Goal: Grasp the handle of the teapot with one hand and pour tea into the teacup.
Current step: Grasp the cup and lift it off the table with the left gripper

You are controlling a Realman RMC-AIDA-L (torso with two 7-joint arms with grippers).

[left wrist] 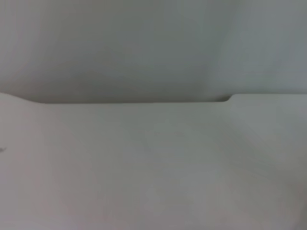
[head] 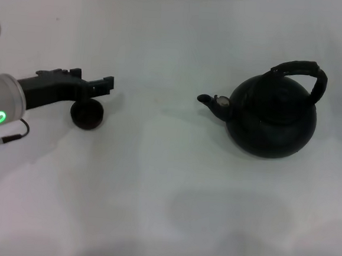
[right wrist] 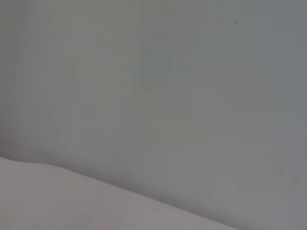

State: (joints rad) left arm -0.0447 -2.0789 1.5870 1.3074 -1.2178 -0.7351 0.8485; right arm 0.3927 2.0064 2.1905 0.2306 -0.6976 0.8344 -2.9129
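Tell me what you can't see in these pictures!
- Teacup: its far rim is hidden by the left gripper in the head view.
- Tea: the teapot is closed and dark, so nothing shows inside.
- Right gripper: not in any view.
- Both wrist views: only the blank white table and wall.

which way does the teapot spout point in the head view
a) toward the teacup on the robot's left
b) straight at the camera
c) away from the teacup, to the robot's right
a: the teapot sits on the robot's right with its short spout sticking out to the left, toward the teacup, which lies just below the left pincer.
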